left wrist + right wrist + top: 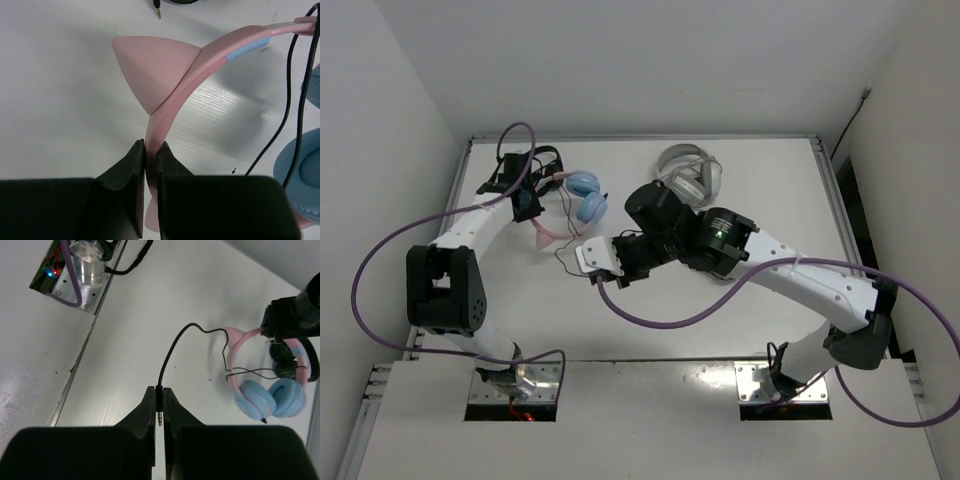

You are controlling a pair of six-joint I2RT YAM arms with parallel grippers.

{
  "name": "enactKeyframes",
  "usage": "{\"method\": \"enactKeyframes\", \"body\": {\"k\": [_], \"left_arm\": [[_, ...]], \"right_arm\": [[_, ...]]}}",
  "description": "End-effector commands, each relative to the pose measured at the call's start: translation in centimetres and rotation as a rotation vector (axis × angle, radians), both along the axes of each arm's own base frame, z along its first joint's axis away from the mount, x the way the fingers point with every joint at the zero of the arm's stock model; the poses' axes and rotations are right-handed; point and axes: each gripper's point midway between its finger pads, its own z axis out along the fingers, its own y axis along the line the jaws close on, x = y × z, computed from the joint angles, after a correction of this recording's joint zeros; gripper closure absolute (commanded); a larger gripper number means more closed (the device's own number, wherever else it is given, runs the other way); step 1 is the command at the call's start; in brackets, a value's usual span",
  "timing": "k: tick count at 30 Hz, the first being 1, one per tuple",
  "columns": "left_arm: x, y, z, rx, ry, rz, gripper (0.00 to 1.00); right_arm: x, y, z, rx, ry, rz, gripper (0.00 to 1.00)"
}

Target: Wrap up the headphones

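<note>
Cat-ear headphones (585,197) lie toward the counter's (780,185) far-left corner. The left end effector (150,152) is clamped tight on the pink headband (200,65), seemingly to anchor it. The right end effector (159,396) pinches the black cable (168,355) at its plug end, likely for winding.

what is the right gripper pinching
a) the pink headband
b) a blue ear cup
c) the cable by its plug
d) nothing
C: the right wrist view shows the right gripper shut on the cable just above its plug, while the left gripper clamps the headband.
</note>
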Motion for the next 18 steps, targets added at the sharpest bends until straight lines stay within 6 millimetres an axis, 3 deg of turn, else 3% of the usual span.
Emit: {"method": "enactKeyframes", "body": {"k": [1,11,15,18], "left_arm": [[2.0,-1.1,1.7,-0.005,-0.093,-0.085,1.0],[0.8,-2.4,-0.9,0.015,-0.023,-0.287,1.0],[-0.2,-4.5,-1.1,-0.008,-0.045,-0.451,1.0],[-0.8,-4.7,-1.5,0.004,-0.033,-0.475,1.0]], "right_arm": [[-0.1,0.3,2.7,0.076,-0.041,-0.02,1.0],[0.7,0.4,7.3,0.18,-0.131,-0.062,1.0],[2.3,0.1,9.0,0.221,-0.16,-0.104,1.0],[3.4,-0.1,10.4,0.254,-0.185,-0.133,1.0]]}}
